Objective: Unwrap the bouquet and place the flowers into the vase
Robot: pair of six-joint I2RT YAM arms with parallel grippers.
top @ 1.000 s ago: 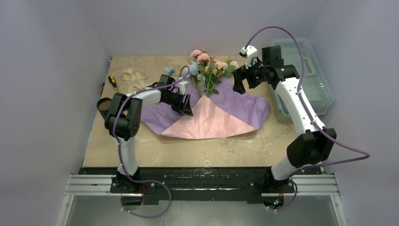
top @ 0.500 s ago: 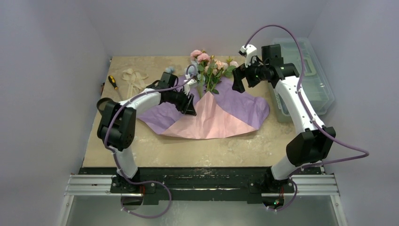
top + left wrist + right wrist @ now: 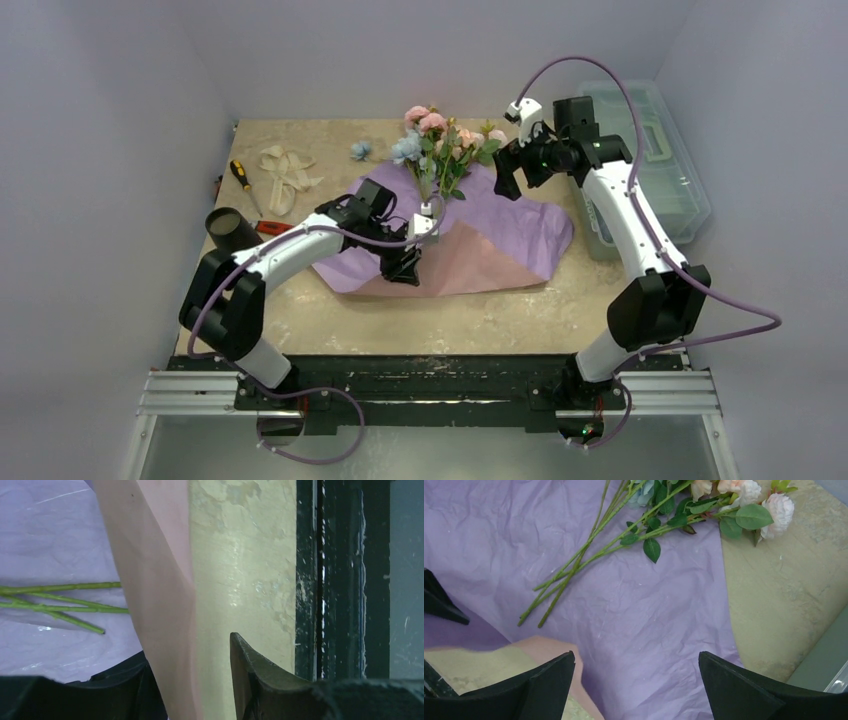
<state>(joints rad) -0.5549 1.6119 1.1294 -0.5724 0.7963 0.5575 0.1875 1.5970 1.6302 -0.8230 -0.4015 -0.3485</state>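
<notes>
Well, grey walls ring beige tabletop; left pincer straddles paper, right pincer wide.

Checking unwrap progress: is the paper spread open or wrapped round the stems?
Spread open: paper lies lilac side up but for a folded pink near flap, stems bare on top.

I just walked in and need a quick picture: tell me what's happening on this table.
The flowers lie unwrapped on the spread wrapping paper, lilac side up. The left gripper straddles the paper's pink near edge, jaws open and not clamped on it. The right gripper hovers open to the right of the stems. The dark vase sits off to the left, with no flowers in it.
</notes>
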